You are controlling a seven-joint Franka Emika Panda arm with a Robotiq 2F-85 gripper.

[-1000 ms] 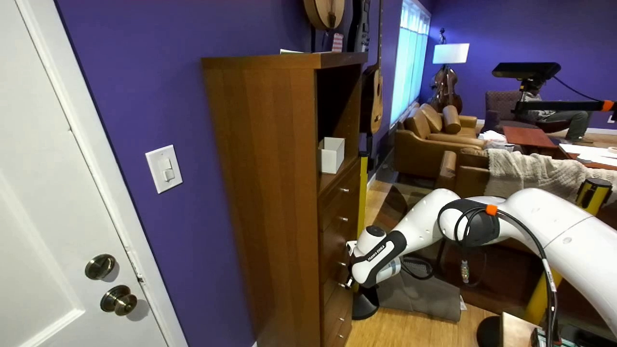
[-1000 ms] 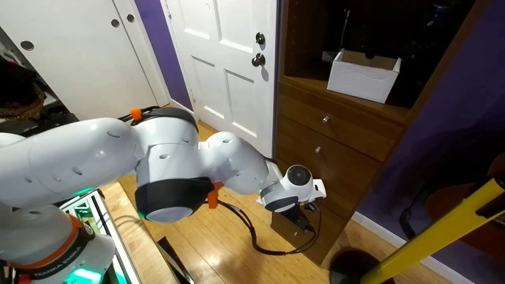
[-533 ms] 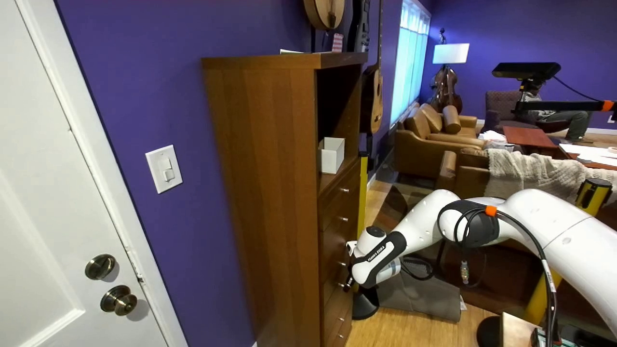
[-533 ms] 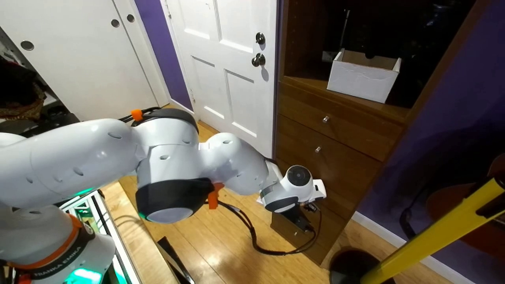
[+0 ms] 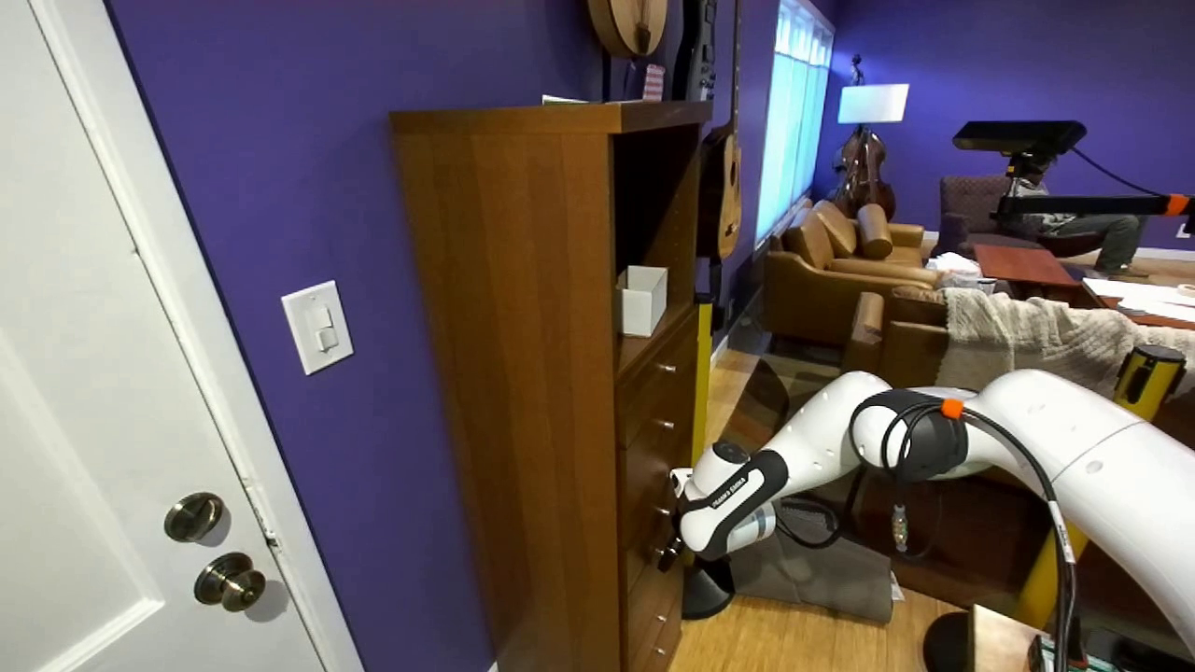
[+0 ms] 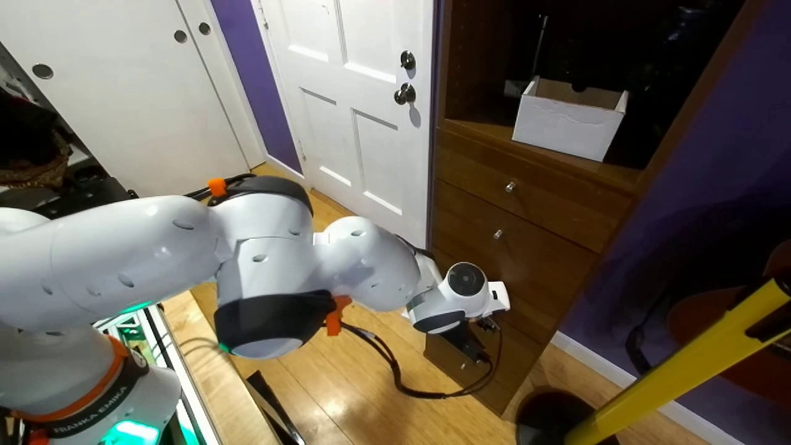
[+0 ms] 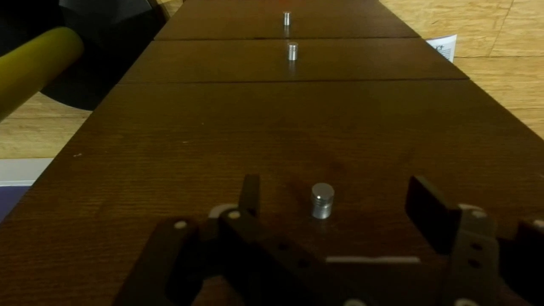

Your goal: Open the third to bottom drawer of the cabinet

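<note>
In an exterior view the window (image 5: 794, 117) glowed bluish white, partly washed out, while the upper recess (image 5: 653, 201) of the cabinet (image 5: 523, 373) lay in deep shadow. A patch of glare whitened the floor (image 6: 334, 405) in an exterior view, and green light shone on the robot base (image 6: 93, 392). The wrist view was dim; the claw (image 7: 335, 197) showed nearly black and soft-edged, the metal knob (image 7: 321, 201) catching highlights.

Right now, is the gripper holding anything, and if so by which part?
Nothing: the gripper is open, with gaps either side of the cylindrical silver drawer knob.
</note>
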